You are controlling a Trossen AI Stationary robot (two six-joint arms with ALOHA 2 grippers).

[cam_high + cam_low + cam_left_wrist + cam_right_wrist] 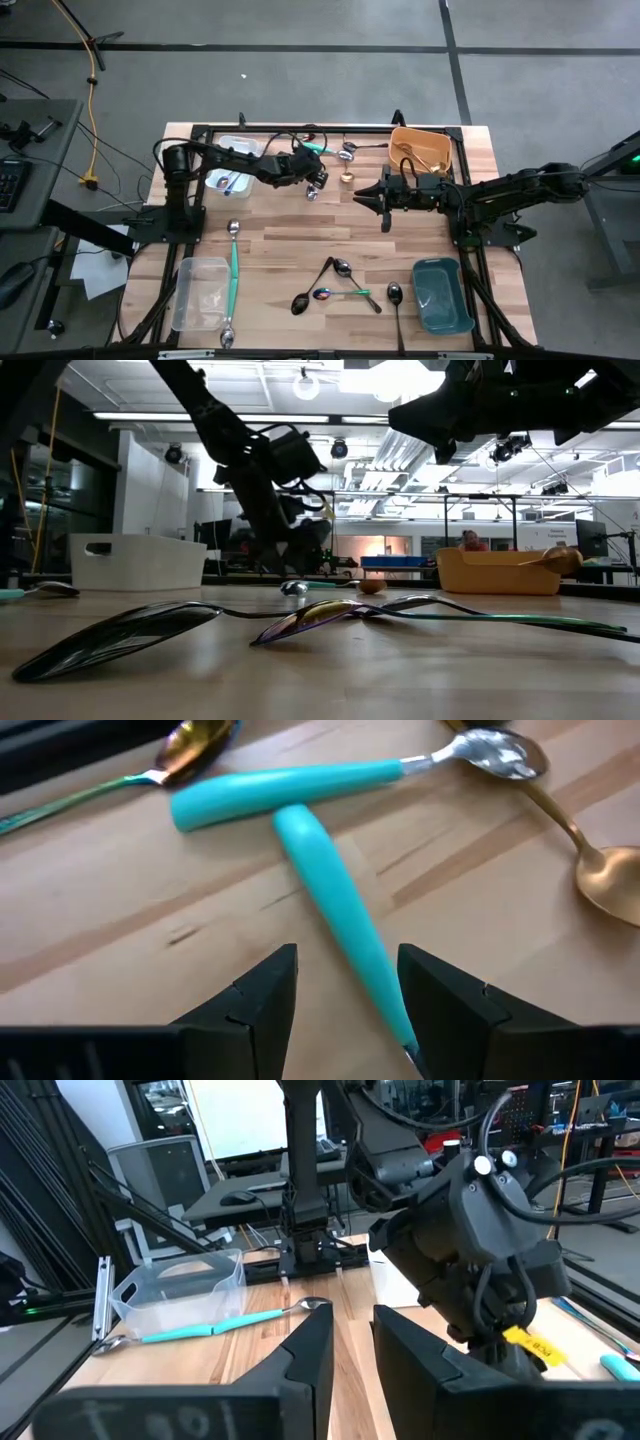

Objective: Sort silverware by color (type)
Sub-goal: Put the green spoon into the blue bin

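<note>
On the left of the surface (300,225) a clear bin (200,292) lies beside two teal-handled spoons (233,270) laid end to end; what the bin holds is hard to make out. Farther back, a white bin (232,165) holds a spoon or two, partly covered by the left arm. The left hand (318,181) hangs low over the far middle of the surface, its fingers (262,995) spread and grasping nothing. In its wrist view a teal spoon handle (340,915) runs down between the fingers and is cut off by the edge, so its bowl is hidden; a second teal-handled spoon (300,792) lies crosswise at its tip, with a rainbow spoon (190,745) and a gold spoon (605,880) just beside, both cut off.

Near the front middle, black spoons (315,287) and a rainbow one (335,294) overlap in a loose heap. The right hand (368,193) hovers above the surface just right of the left hand, its fingers (305,1345) slightly apart and empty. Behind it an orange bin (437,143) holds gold spoons, and a dark teal bin (442,297) sits at the front right.
</note>
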